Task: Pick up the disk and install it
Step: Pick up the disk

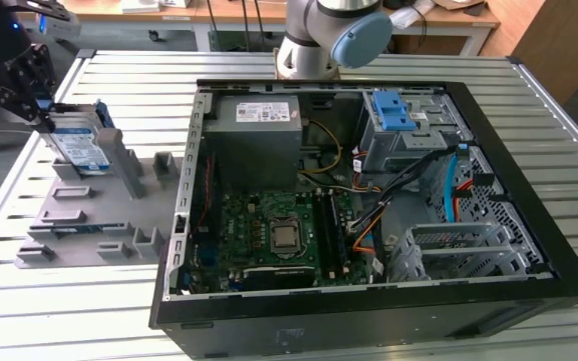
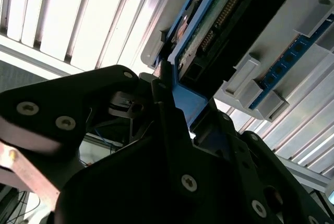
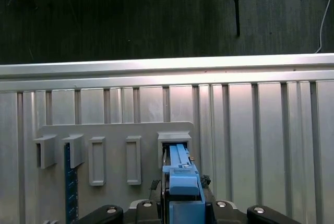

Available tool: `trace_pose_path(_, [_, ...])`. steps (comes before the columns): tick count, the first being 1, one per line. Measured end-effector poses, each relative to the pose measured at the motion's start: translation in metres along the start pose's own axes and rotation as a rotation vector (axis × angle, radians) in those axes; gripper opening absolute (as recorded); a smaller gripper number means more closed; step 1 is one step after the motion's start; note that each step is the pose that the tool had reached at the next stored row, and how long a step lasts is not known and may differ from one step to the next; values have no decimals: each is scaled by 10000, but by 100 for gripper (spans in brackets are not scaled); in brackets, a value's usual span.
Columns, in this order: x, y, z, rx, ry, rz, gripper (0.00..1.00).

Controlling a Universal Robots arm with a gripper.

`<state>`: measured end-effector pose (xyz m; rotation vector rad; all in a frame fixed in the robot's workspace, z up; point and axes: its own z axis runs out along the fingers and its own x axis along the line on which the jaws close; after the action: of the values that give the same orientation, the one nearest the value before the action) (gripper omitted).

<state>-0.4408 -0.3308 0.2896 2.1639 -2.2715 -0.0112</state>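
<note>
The gripper (image 1: 42, 119) sits at the exterior view's left, over the grey slotted holder (image 1: 88, 218) on the ribbed metal table (image 1: 68, 316), well apart from the open computer case (image 1: 369, 310). Its fingers (image 2: 166, 96) are clenched on the blue bracket at the upper edge of the disk (image 1: 80, 150), which stands on edge in one of the holder's slots. In the second wrist view the disk's circuit-board side (image 2: 219, 20) shows just beyond the fingertips. The grey drive cage (image 1: 415, 139) inside the case carries a blue latch (image 1: 393, 111).
</note>
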Motion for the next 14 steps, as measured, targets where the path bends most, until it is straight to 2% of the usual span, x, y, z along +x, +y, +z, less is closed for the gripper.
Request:
trace_pose_path(5, [0,0,0,0,0,-50,37])
trace_pose_path(8, [0,0,0,-1,3,-407,37])
trace_pose_path(14, [0,0,0,-1,4,-443,37])
